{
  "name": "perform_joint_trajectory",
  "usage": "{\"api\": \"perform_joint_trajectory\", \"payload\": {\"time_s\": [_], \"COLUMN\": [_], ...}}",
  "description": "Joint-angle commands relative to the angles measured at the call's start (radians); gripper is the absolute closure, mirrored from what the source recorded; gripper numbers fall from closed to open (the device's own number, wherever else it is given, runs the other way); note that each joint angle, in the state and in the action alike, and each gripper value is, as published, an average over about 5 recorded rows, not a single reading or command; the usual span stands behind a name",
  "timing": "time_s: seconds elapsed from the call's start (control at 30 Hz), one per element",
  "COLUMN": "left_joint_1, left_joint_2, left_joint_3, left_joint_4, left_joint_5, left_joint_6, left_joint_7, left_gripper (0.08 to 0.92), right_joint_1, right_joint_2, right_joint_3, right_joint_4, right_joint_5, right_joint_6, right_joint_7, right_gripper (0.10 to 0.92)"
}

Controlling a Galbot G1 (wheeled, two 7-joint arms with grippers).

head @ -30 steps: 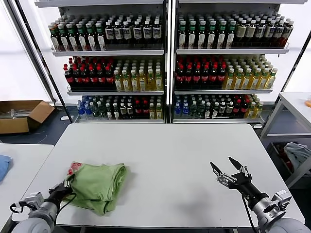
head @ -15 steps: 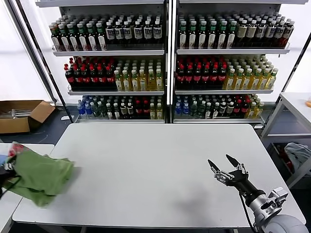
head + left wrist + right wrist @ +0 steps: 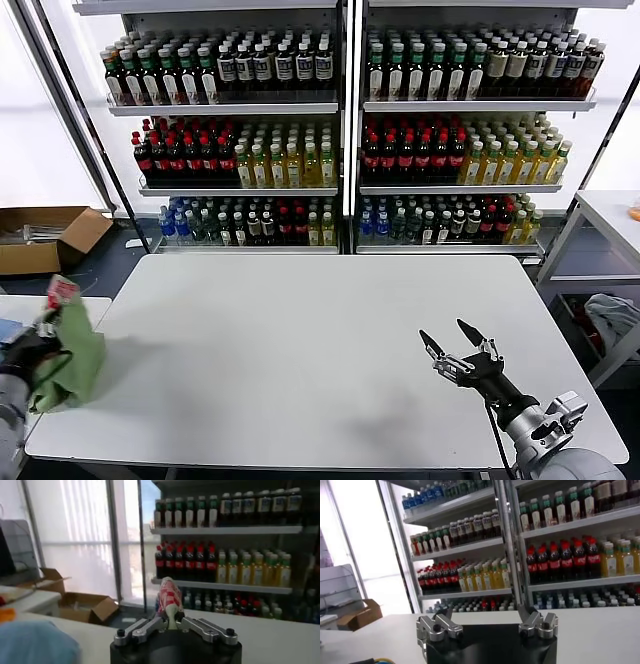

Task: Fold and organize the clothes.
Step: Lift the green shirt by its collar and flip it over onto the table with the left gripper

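Clamped shut, left gripper [image 3: 38, 340] jaws pinch one light green shirt [image 3: 70, 357], bunched and hanging at the white table's [image 3: 300, 340] left edge with its red-and-white checkered patch on top; right gripper [image 3: 452, 345] jaws spread wide over the table's right part, holding nothing. Seen from the left wrist, only the checkered patch [image 3: 169, 597] rising between closed jaws. Seen from the right wrist, two parted fingers [image 3: 440, 625], no shirt.

White table [image 3: 330, 340] in front; bottle-stocked shelves [image 3: 345, 130] behind; cardboard box [image 3: 45, 238] on floor; bright window.
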Motion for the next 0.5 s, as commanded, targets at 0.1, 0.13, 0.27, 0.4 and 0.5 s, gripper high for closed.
{"api": "perform_joint_trajectory", "payload": {"time_s": [0.1, 0.13, 0.27, 0.4, 0.5], "left_joint_1": [-0.095, -0.110, -0.175, -0.245, -0.289], "left_joint_2": [-0.325, -0.325, -0.312, -0.306, -0.309], "left_joint_3": [0.621, 0.648, 0.714, 0.739, 0.750], "left_joint_4": [-0.229, -0.228, -0.198, -0.173, -0.173], "left_joint_5": [-0.125, -0.139, -0.189, -0.276, -0.371], "left_joint_6": [0.095, 0.097, 0.100, 0.100, 0.099], "left_joint_7": [-0.314, -0.325, -0.352, -0.411, -0.476], "left_gripper": [0.880, 0.880, 0.880, 0.880, 0.880], "right_joint_1": [-0.016, -0.020, -0.034, -0.039, -0.040], "right_joint_2": [-0.005, -0.007, -0.013, -0.017, -0.022], "right_joint_3": [0.023, 0.025, 0.030, 0.028, 0.016], "right_joint_4": [0.030, 0.032, 0.039, 0.048, 0.054], "right_joint_5": [0.000, 0.000, -0.004, -0.007, -0.012], "right_joint_6": [-0.008, -0.010, -0.014, -0.019, -0.023], "right_joint_7": [0.007, 0.008, 0.011, 0.015, 0.018], "right_gripper": [0.203, 0.203, 0.203, 0.203, 0.203]}}
